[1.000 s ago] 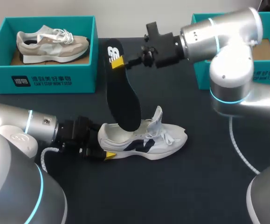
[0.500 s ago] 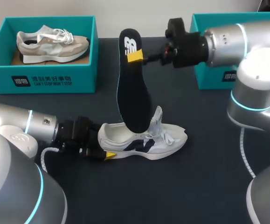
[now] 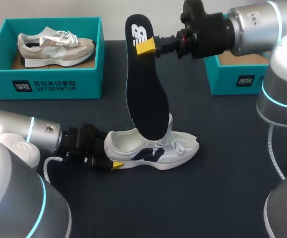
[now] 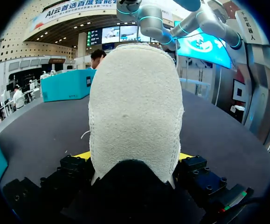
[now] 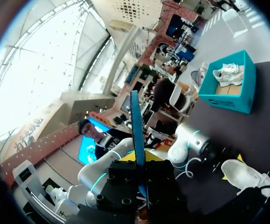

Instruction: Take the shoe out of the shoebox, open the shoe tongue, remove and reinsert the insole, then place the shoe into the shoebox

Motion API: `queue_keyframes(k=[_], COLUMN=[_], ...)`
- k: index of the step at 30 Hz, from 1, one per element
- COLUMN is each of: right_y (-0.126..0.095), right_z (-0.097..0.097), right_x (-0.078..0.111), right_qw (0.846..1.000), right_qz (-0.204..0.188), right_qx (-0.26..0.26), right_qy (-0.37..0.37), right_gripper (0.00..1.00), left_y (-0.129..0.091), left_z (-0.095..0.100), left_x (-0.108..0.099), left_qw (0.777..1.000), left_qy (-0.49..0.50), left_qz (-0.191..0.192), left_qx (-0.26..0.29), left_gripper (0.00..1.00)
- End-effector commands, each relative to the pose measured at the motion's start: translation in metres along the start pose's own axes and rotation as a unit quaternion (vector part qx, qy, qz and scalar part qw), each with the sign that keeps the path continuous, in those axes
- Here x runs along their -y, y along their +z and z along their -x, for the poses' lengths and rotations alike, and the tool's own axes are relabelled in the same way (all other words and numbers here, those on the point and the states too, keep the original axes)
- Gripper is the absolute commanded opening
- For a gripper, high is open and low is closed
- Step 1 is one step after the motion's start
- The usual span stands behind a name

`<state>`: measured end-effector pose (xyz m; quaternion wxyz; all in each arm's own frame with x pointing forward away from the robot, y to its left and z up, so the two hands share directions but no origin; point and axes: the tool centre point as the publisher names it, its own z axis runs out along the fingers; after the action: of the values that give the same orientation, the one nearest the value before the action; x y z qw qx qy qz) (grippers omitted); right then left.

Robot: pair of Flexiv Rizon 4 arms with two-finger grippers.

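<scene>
A white shoe (image 3: 155,148) with dark side marks lies on the dark table, its toe pointing right. My left gripper (image 3: 108,161) is at its heel; in the left wrist view the heel (image 4: 135,102) fills the gap between the two fingers and both yellow tips touch its sides. High over the table, my right gripper (image 3: 150,45) is shut on the heel end of a black insole (image 3: 145,94). The insole hangs steeply, and its toe end is in the air above the shoe. From the right wrist the insole (image 5: 135,121) shows edge-on, rising out of the gripper (image 5: 141,163).
A teal shoebox (image 3: 44,82) at the back left holds a beige shoe (image 3: 56,44). A second teal box (image 3: 235,79) stands at the back right, partly behind my right arm. The right wrist view also takes in the white shoe (image 5: 244,175).
My right gripper has moved up and to the right with the insole, which now stands steeper, its toe end clear above the shoe. The left arm and the shoe have stayed put.
</scene>
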<state>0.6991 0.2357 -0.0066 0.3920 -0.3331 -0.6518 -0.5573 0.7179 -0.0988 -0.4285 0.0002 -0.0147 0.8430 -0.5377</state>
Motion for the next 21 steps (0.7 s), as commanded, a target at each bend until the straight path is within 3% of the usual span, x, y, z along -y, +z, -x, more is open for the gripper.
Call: queue_keyframes(k=[1,12,21], right_y=[-0.008,-0.015,-0.020], right_z=[-0.022,-0.046,-0.055], right_x=[0.015,0.038,0.055], right_qw=[0.999,0.997,0.997], right_qz=[0.017,0.028,0.036], right_qx=[0.042,0.058,0.060], right_qy=[0.016,0.034,0.040], right_gripper=[0.00,0.00,0.00], left_y=[0.008,0.008,0.008], left_z=[-0.001,-0.001,-0.001], left_x=[-0.005,-0.005,-0.005], left_qw=[1.000,1.000,1.000], left_qy=[0.000,0.000,0.000], left_qz=[0.001,0.001,0.001], left_qx=[0.001,0.001,0.001], left_gripper=[0.00,0.00,0.00])
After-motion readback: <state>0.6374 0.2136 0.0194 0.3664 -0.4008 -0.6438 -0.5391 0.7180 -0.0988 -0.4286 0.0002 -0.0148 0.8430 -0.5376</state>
